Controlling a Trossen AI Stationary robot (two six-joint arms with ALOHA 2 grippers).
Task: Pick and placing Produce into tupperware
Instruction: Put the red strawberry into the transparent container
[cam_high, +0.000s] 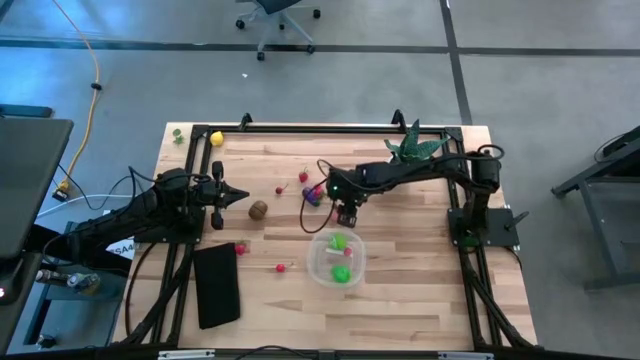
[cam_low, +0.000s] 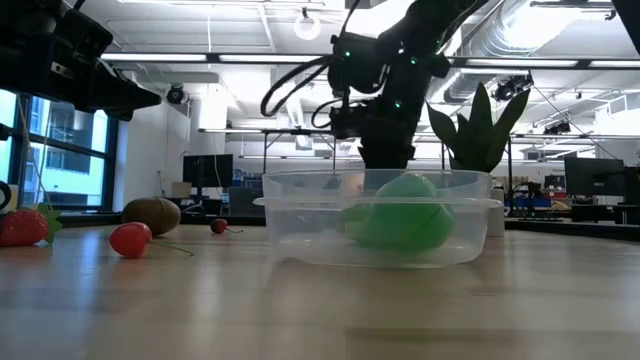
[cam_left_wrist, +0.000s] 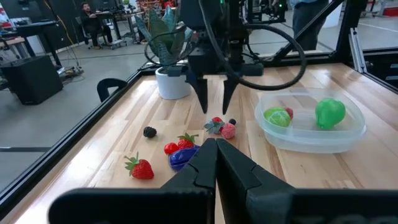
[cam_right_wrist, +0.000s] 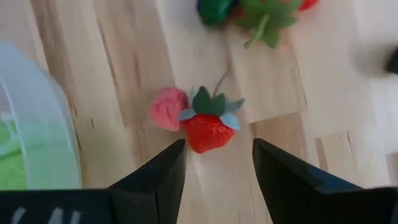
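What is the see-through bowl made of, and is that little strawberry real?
The bowl looks like thin clear plastic: you can see the green pieces through its glossy wall. The strawberry looks like a toy, probably plastic or rubber: smooth, evenly red, with stiff pale-green leaves. I can't be sure from looks alone.

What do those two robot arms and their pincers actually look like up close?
Both arms are dark, nearly black, built of jointed tube-like segments on black frames. The left pincer ends in two slim, pointed black fingers. The right pincer has two flat, dark fingers, black cables looping around its wrist, and a small green light glowing on the arm.
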